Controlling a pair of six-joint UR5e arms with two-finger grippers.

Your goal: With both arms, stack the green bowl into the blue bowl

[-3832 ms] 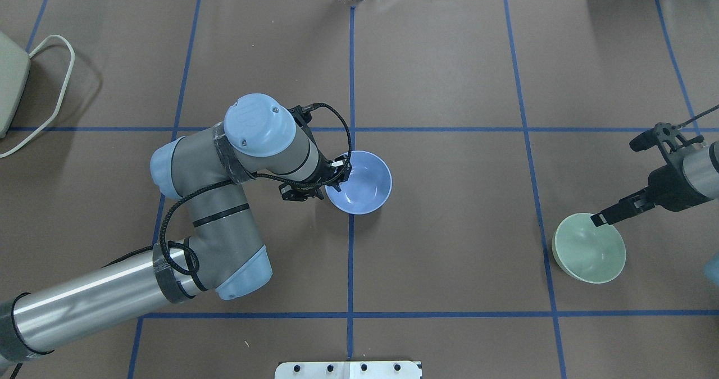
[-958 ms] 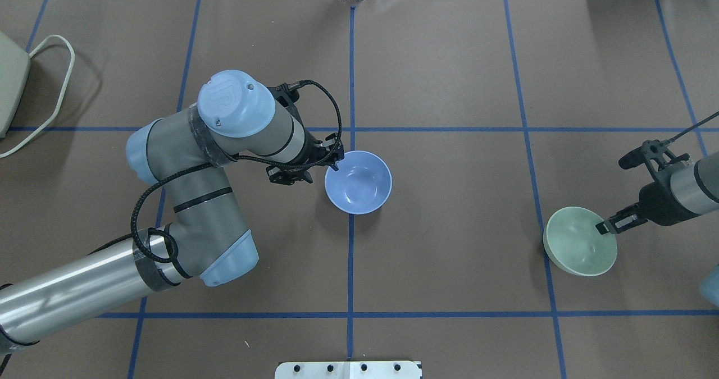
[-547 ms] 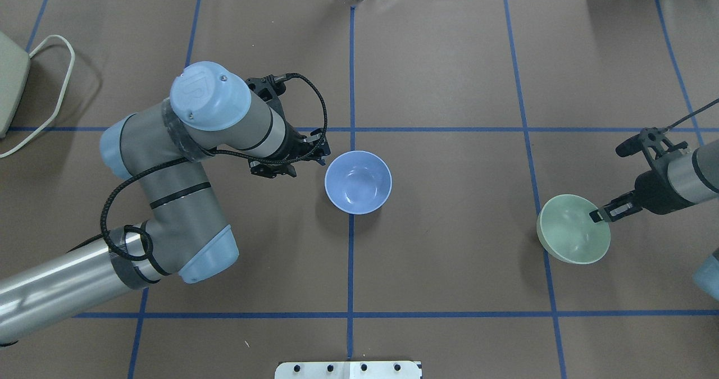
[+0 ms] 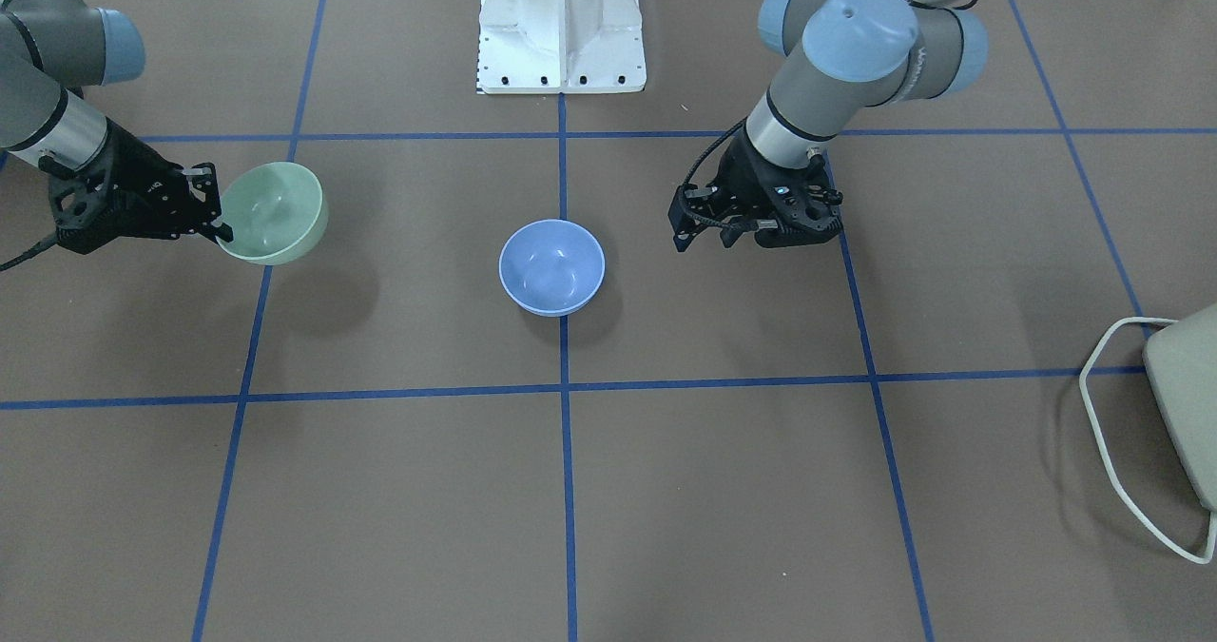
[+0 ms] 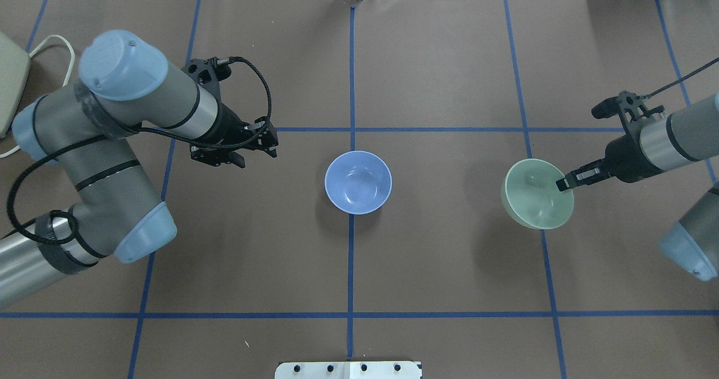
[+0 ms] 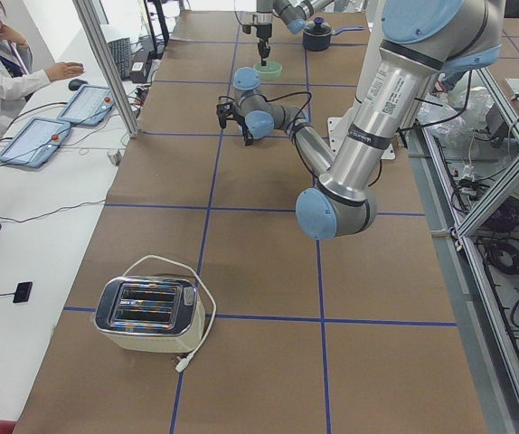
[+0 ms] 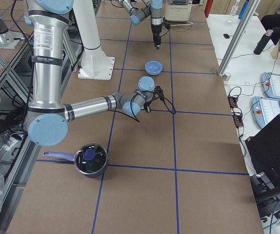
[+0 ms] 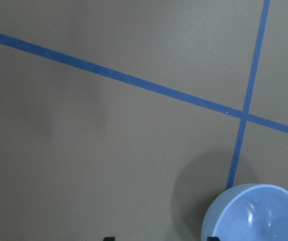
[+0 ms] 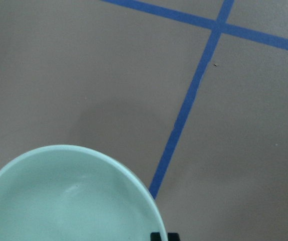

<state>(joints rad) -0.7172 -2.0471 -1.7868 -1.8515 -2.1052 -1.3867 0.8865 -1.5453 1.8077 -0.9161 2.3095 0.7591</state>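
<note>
The blue bowl (image 5: 358, 182) stands upright on the table's centre line, also in the front view (image 4: 551, 267) and at the lower right of the left wrist view (image 8: 257, 213). My left gripper (image 5: 273, 146) is open and empty, hovering to the left of the blue bowl, well apart from it (image 4: 679, 225). My right gripper (image 5: 561, 185) is shut on the near rim of the green bowl (image 5: 536, 196). It holds the bowl tilted above the table, to the right of the blue bowl (image 4: 276, 209). The green bowl fills the lower left of the right wrist view (image 9: 68, 201).
A toaster (image 4: 1184, 404) with a looped cord sits at the table's far left end (image 6: 146, 312). The white pedestal base (image 4: 561, 24) stands at the robot's side. A dark pot with a lid (image 7: 89, 160) sits near the right end. Blue tape lines grid the brown table.
My left gripper has let go of the blue bowl's rim and drawn back to the left. My right gripper has lifted the green bowl and carried it leftward, nearer the blue bowl.
</note>
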